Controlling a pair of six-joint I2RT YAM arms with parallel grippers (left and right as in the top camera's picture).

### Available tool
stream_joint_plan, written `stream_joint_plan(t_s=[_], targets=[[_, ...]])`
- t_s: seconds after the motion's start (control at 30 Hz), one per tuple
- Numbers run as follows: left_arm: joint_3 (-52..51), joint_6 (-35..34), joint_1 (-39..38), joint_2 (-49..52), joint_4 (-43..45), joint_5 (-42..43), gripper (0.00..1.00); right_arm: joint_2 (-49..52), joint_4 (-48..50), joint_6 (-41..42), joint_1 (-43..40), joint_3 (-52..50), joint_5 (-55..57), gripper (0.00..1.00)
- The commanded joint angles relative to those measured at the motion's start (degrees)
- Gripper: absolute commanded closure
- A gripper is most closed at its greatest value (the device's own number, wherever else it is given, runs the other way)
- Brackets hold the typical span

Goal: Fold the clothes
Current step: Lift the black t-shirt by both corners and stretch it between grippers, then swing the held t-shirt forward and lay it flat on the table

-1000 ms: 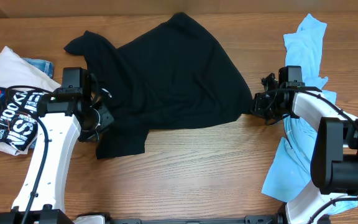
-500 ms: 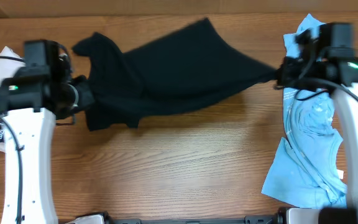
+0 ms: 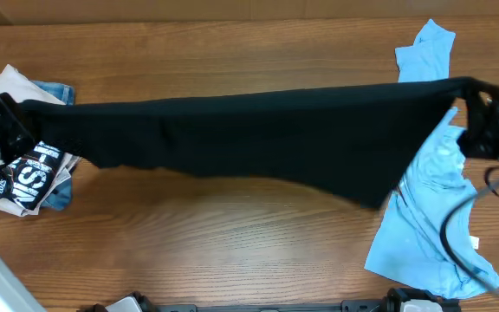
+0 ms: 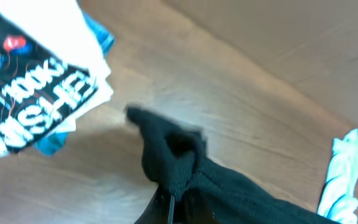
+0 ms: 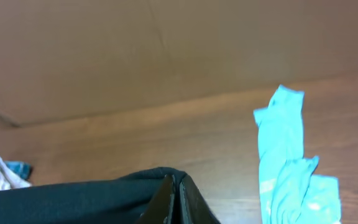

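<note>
Your left hand and right hand, each clamped on the black shirt, are now stretching it taut, no longer bunched.

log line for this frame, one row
phase: stretch | black shirt: taut between both arms | left jaws: shut on it | right jaws: shut on it | blue shirt: lying at right | printed shirt: at left

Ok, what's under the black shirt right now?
Bare table shows below the black shirt. Its right end overlaps the light blue garment, its left end the printed white shirt; anything else beneath it is hidden.
</note>
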Motion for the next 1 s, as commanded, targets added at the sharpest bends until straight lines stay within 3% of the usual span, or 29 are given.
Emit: stream_joint_plan(t_s=[0.0, 0.3, 0.47, 0.57, 0.67, 0.77, 0.87, 0.97], targets=[[3.43, 1.68, 0.87, -2.14, 0.9, 1.55, 0.96, -0.59, 1.01, 0.61, -0.28, 1.81, 3.98, 0.96], [3.13, 0.22, 0.2, 1.09, 5.99, 6.51, 0.96, 10.27, 2.01, 0.59, -0.28, 1.79, 4.87, 0.96], [3.04, 0.46, -5.79, 8.44, 9.7, 8.11, 0.96, 20.85, 3.1, 0.55, -0.28, 1.75, 4.9, 0.96], [3.04, 0.46, -11.61, 15.3, 18.84, 8.09, 0.96, 29.2, 9.27, 0.39, -0.28, 1.75, 7.3, 0.96], [3.06, 0.13, -15.19, 22.47, 34.01, 8.83, 0.96, 33.59, 16.52, 2.6, -0.31, 1.77, 10.69, 0.96], [4.07, -7.13, -13.57, 23.54, 48.13, 10.6, 0.96, 32.02, 20.79, 7.45, -0.31, 4.76, 15.19, 0.96], [8.76, -10.1, -10.36, 22.18, 54.03, 12.79, 0.96, 29.88, 20.68, 7.78, -0.31, 10.64, 20.46, 0.96], [14.73, -9.42, -6.51, 19.93, 50.73, 13.27, 0.96, 27.71, 17.84, 7.72, -0.31, 16.02, 24.76, 0.96]])
